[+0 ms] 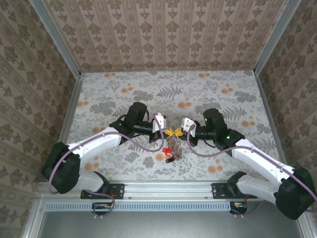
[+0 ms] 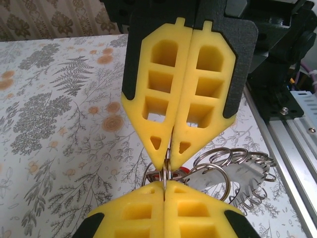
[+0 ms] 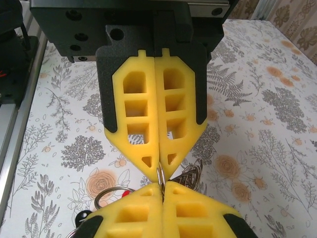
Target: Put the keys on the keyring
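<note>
My two grippers meet tip to tip over the middle of the table, the left gripper [image 1: 169,132] and the right gripper [image 1: 178,134]. Between them a thin silver ring stands edge-on, the keyring [image 2: 165,173] as far as I can tell. In the left wrist view my left gripper [image 2: 165,187] is shut on its lower edge and the right gripper [image 2: 170,166] on its upper edge. The right wrist view shows the same keyring [image 3: 160,176] pinched by the right gripper [image 3: 162,188]. Red and black keys [image 1: 170,151] hang just below the tips.
A cluster of small split rings [image 2: 233,157] and a larger ring [image 2: 220,179] lie beside the grip. Another ring [image 3: 106,194] with a red key head [image 3: 127,191] hangs above the floral tabletop [image 1: 223,99]. Patterned walls enclose the table; a metal rail [image 1: 168,191] runs along the near edge.
</note>
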